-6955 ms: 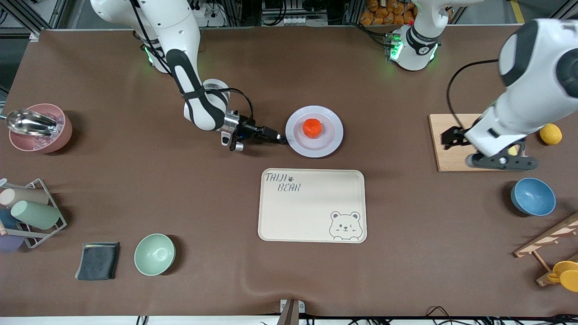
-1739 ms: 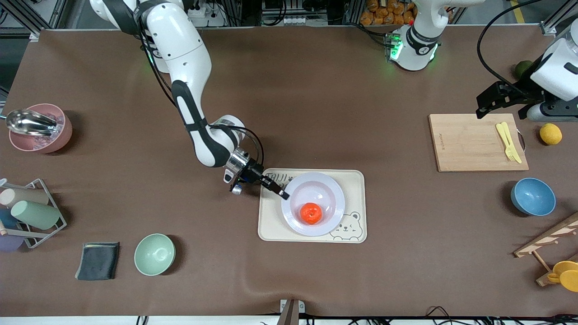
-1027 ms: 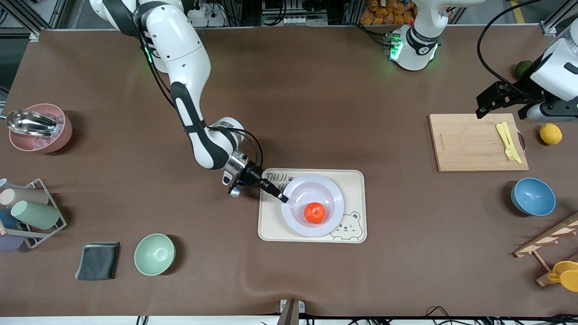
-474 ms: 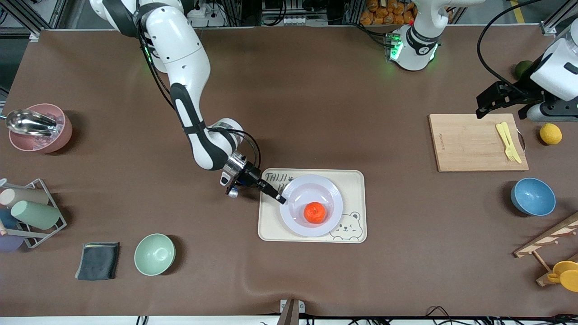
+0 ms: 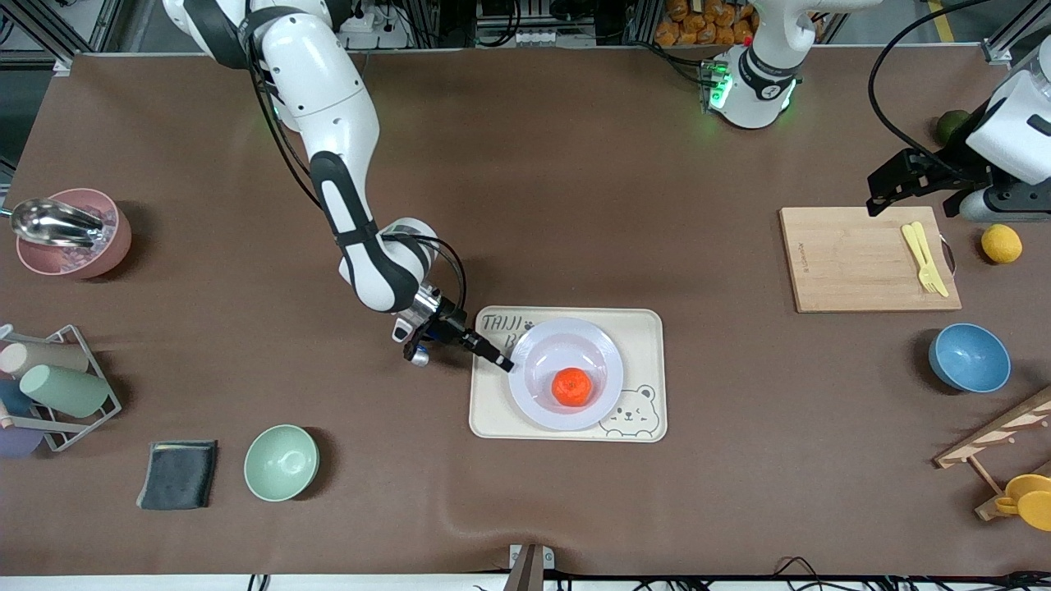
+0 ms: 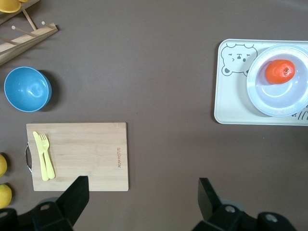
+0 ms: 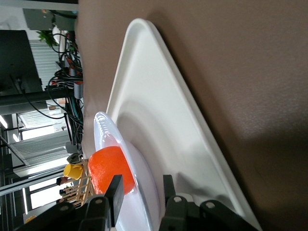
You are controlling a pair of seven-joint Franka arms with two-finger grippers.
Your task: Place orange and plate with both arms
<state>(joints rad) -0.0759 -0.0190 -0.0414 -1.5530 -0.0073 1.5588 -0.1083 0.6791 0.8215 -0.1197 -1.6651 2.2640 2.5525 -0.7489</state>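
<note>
The orange point(image 5: 571, 387) point(image 6: 279, 71) point(image 7: 108, 166) lies in the pale plate point(image 5: 575, 341) point(image 6: 269, 98) point(image 7: 103, 127), which rests flat on the cream bear tray point(image 5: 640, 336) point(image 6: 231, 106) point(image 7: 159, 96). My right gripper point(image 5: 502, 361) point(image 7: 142, 182) is low at the plate's edge toward the right arm's end. It is open: its fingers straddle the rim with a gap on each side. My left gripper point(image 5: 895, 176) point(image 6: 143, 185) waits open and empty, up over the table by the cutting board's corner.
A wooden cutting board point(image 5: 854, 271) with a yellow fork point(image 5: 924, 254) lies toward the left arm's end, with a lemon point(image 5: 1002, 244) and a blue bowl point(image 5: 969, 357) close by. Toward the right arm's end are a green bowl point(image 5: 281, 462), a dark cloth point(image 5: 178, 474), a cup rack point(image 5: 49, 386) and a pink bowl point(image 5: 74, 234).
The right gripper's fingers are still at the plate's rim and the hand has carried the plate over onto the tray. The plate has settled on the tray. The left arm has moved up.
</note>
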